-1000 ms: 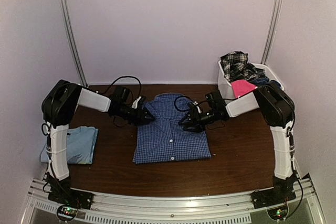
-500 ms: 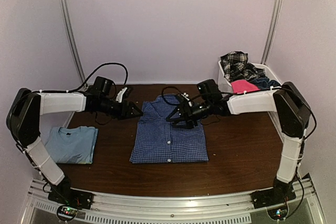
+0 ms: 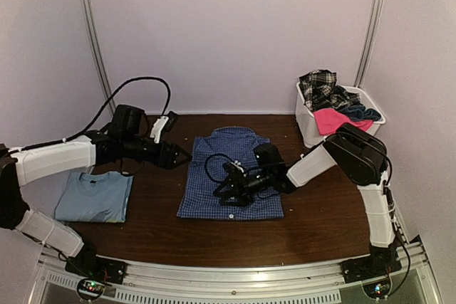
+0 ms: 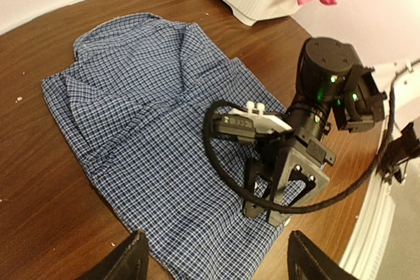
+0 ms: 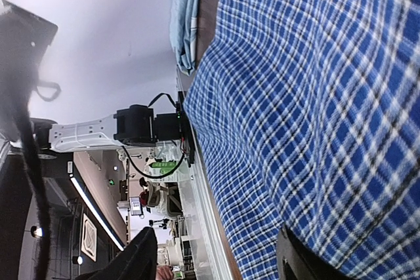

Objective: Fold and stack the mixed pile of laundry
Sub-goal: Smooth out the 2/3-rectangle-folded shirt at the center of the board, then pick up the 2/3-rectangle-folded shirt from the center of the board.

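Both arms have shifted: the right gripper (image 3: 228,191) now sits low at the near hem of the blue check shirt (image 3: 235,149) lying mid-table, jaws apart. The left gripper (image 3: 182,156), also apart, hangs off its left edge. The next step is probably pinching the hem to fold it away. A folded light blue T-shirt lies on the left of the table; the basket (image 3: 308,124) stands far right.

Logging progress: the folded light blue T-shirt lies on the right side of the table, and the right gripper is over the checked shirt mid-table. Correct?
No: the top external view shows the folded light blue T-shirt on the left side of the table. The right gripper is indeed over the blue small-check button shirt mid-table.
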